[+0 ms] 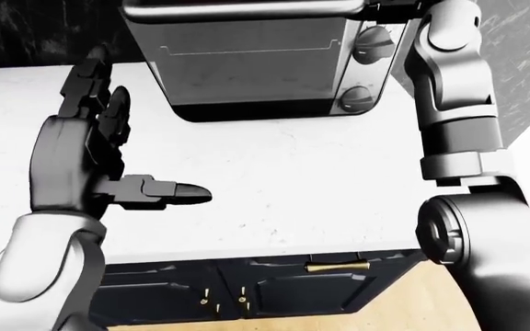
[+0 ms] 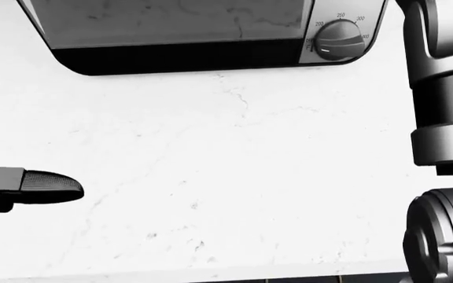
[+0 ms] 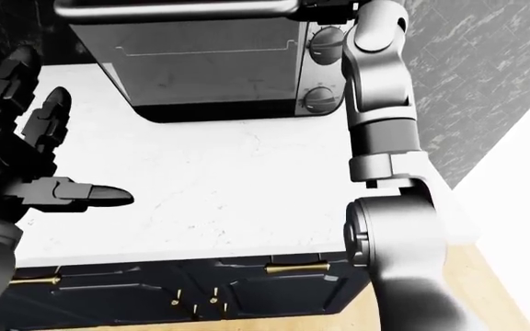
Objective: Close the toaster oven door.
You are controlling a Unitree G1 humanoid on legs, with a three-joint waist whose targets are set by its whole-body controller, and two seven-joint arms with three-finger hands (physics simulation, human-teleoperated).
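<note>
On counter (image 1: 274, 179) — 1 toaster oven (image 1: 247, 62), 2 knobs; left hand (image 1: 86, 162) spread.

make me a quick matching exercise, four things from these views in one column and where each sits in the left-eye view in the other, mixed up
1. silver toaster oven
2. left robot hand
3. brass cabinet handle
4. grey right forearm

a. left side, fingers spread open
b. top centre, on the white marble counter
c. right side, reaching up
d. bottom, below the counter edge

Pairs: 1-b, 2-a, 3-d, 4-c
</note>
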